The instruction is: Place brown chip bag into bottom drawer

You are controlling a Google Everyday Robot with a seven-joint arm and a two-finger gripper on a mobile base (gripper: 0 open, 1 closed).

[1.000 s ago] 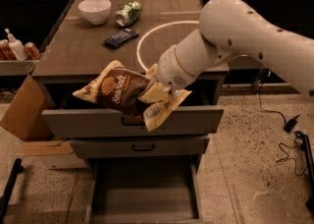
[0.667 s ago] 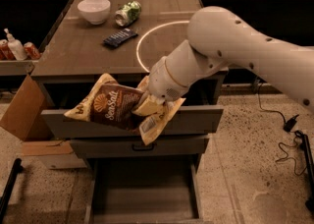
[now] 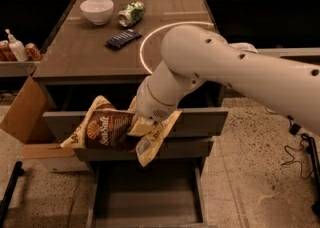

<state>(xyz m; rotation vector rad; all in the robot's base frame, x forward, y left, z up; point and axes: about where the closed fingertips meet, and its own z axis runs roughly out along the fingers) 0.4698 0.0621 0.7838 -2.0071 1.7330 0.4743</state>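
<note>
The brown chip bag [image 3: 107, 131], dark brown with white "Sea Salt" lettering and pale yellow edges, hangs in the air in front of the grey cabinet's upper drawer fronts. My gripper [image 3: 142, 128] is shut on the bag's right side at the end of the white arm, mostly hidden by the bag. The bottom drawer [image 3: 145, 199] is pulled out below the bag, and its flat grey floor is bare.
On the cabinet top stand a white bowl [image 3: 96, 10], a crushed green can [image 3: 131, 13] and a small dark blue packet [image 3: 123, 38]. The two upper drawers [image 3: 200, 119] are partly pulled out. A cardboard box [image 3: 22, 117] sits at the left. Cables [image 3: 297, 154] lie on the floor at the right.
The arm has carried the chip bag downward and slightly left, from level with the top drawer to in front of the middle drawer, above the open bottom drawer.
</note>
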